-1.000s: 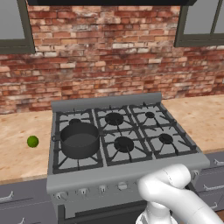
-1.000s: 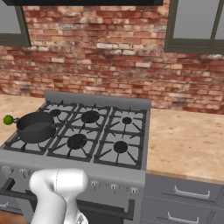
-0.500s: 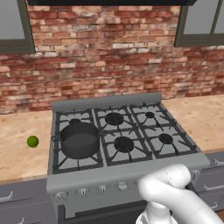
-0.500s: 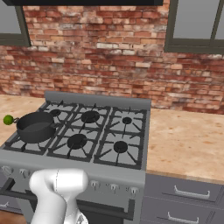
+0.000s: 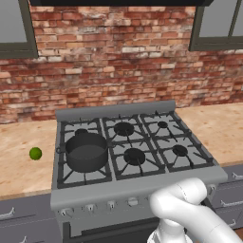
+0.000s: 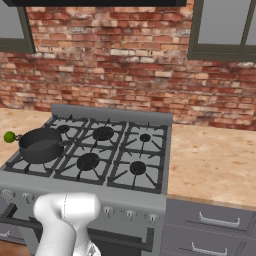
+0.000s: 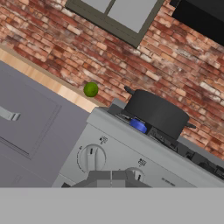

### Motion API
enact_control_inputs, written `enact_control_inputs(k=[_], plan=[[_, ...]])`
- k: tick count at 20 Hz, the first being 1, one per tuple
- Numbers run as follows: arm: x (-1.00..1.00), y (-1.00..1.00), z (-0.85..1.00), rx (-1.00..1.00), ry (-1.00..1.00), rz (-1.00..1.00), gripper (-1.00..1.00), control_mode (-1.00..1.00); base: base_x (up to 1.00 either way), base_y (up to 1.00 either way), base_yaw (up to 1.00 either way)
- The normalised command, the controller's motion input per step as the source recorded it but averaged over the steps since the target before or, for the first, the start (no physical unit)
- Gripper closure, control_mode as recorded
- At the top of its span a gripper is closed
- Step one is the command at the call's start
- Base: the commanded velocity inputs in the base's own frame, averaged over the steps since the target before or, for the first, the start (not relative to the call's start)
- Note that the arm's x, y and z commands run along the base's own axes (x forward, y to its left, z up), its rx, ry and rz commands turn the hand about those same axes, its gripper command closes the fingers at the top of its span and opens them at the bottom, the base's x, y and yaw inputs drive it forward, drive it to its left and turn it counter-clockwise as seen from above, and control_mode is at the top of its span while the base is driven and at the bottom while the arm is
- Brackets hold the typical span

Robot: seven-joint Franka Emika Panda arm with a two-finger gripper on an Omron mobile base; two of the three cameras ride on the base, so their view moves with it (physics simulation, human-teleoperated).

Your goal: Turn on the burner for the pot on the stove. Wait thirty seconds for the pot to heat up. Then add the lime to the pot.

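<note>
The dark grey pot [image 5: 86, 151] [image 6: 40, 145] stands on the front left grate of the grey stove [image 5: 114, 110] [image 6: 111, 114]. In the hand view a small blue flame [image 7: 138, 125] shows at the burner under the pot [image 7: 155, 111]. The green lime [image 5: 35, 153] [image 6: 9, 136] [image 7: 91, 89] lies on the wooden counter left of the stove, apart from the pot. My gripper [image 7: 111, 177] is shut and empty, low in front of the stove's knob panel. It sits between one round knob [image 7: 91, 158] and another knob [image 7: 139, 174] that its tips partly hide.
A brick wall with dark-framed windows [image 5: 220, 23] rises behind the stove. Wooden counter [image 5: 213, 126] runs on both sides over grey drawers [image 6: 212, 220]. The other burners [image 5: 134, 155] carry nothing. My white arm [image 5: 187, 211] bends down in front of the knob row [image 5: 111, 205].
</note>
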Motion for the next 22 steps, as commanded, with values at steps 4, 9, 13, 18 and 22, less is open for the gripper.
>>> enact_control_inputs(k=[4, 9, 13, 18, 22], plan=[[0.0, 0.0, 0.0, 0.0, 0.0, 0.0, 1.0, -1.0, 0.0, 0.0, 0.0], [0.0, 0.0, 0.0, 0.0, 0.0, 0.0, 1.0, -1.0, 0.0, 0.0, 0.0], [0.0, 0.0, 0.0, 0.0, 0.0, 0.0, 1.0, -1.0, 0.0, 0.0, 0.0], [0.0, 0.0, 0.17, -0.01, 0.0, 0.0, 1.0, -1.0, 0.0, 0.0, 0.0], [-0.01, 0.0, 0.71, -0.04, 0.0, 0.0, 1.0, -1.0, 0.0, 0.0, 0.0]])
